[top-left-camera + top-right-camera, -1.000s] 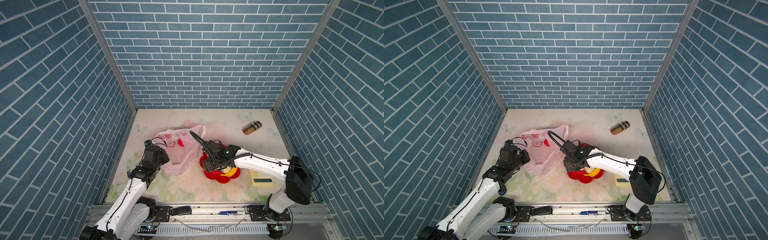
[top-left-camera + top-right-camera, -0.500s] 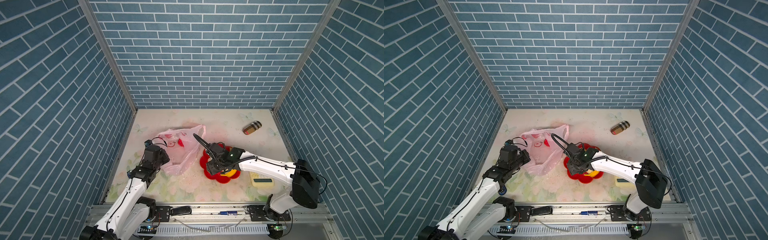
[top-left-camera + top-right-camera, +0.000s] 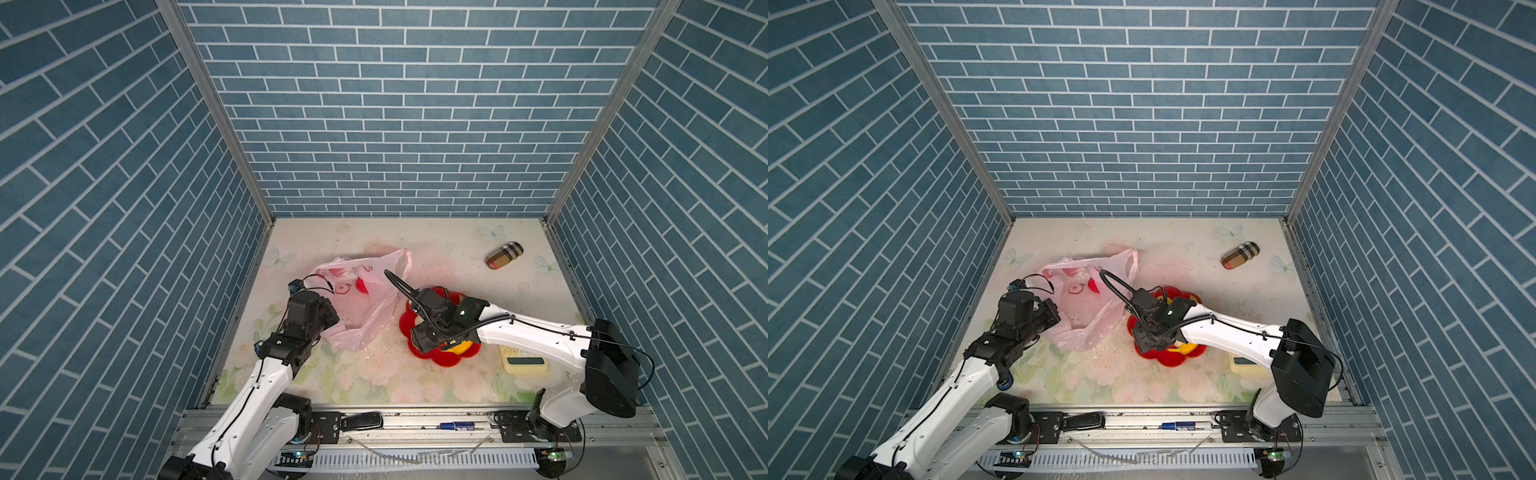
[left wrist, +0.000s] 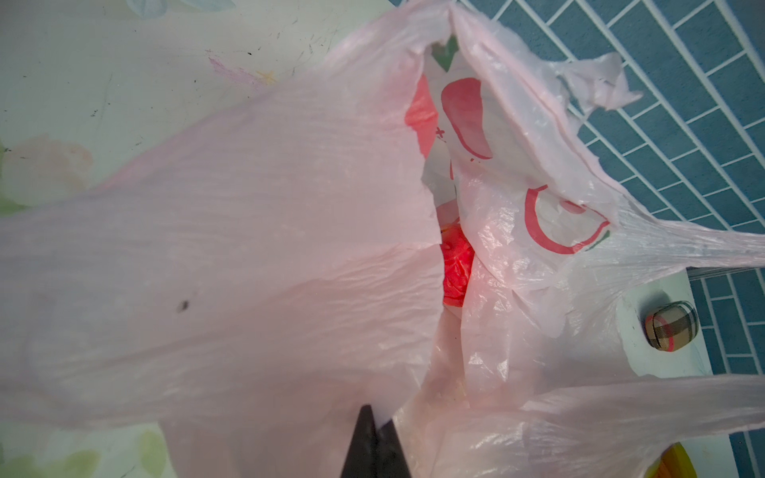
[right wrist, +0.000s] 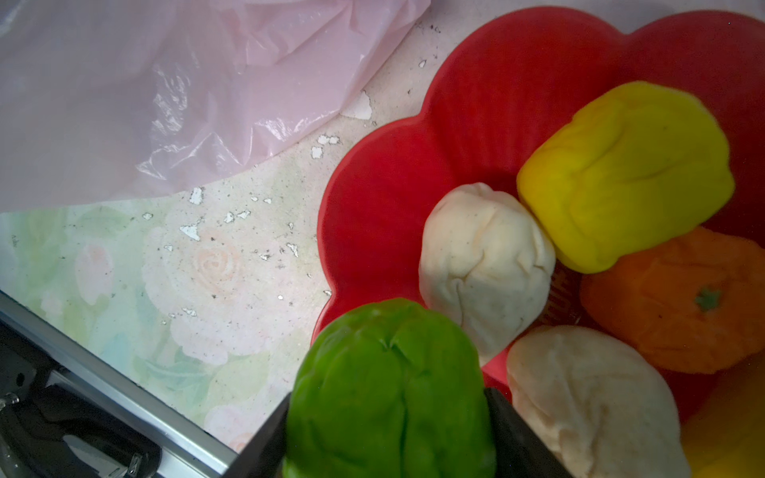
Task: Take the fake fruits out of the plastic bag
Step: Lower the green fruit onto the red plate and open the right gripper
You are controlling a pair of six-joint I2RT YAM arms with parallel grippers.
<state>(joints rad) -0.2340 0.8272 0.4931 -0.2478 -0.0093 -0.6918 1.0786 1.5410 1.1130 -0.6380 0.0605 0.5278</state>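
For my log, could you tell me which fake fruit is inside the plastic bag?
The wrinkled red one, visible in the plastic bag's mouth; the others seen are in the red dish or the right tool.

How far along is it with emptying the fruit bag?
Done: a yellow lump, two cream ones and an orange one lie in the red dish. In hand: the right gripper holds the green fruit at the dish's rim. Remaining: a wrinkled red one shows inside the plastic bag, pinched by the left gripper.

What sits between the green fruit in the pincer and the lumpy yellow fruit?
A cream fruit, lying in the red dish beside the lumpy yellow fruit. The right wrist view shows it; the right pincer grips the green fruit.
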